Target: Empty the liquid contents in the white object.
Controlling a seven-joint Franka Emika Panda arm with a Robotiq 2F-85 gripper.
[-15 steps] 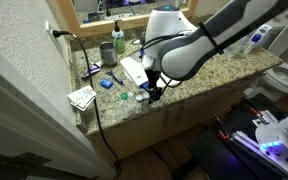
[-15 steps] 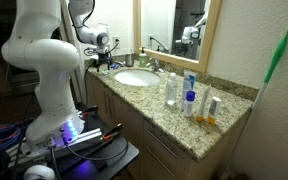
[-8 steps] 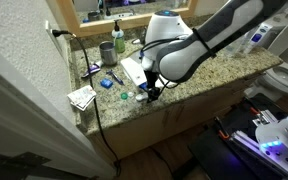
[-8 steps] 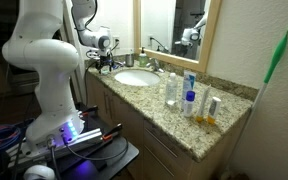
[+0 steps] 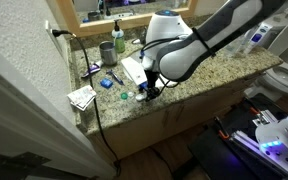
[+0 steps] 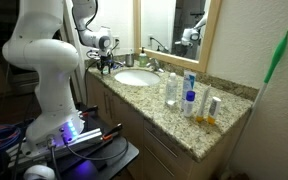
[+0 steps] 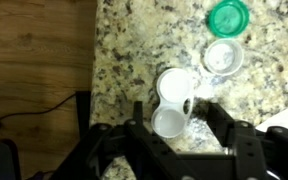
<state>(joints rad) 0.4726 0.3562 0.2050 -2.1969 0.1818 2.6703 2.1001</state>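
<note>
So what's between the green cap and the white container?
Wrist view: a pale round cap lies on the granite between green cap and white container.

On my wrist view I see speckled granite countertop [image 7: 134,40], with a small green round piece [image 7: 227,17] lying on it. In an exterior view a metal cup [image 5: 106,52] stands near the wall and a folded paper [image 5: 82,97] lies at the counter's corner. A white oval sink basin [image 6: 136,78] is set into the counter below a framed mirror [image 6: 174,25], with a cluster of bottles [image 6: 189,100] well apart from it.
</note>
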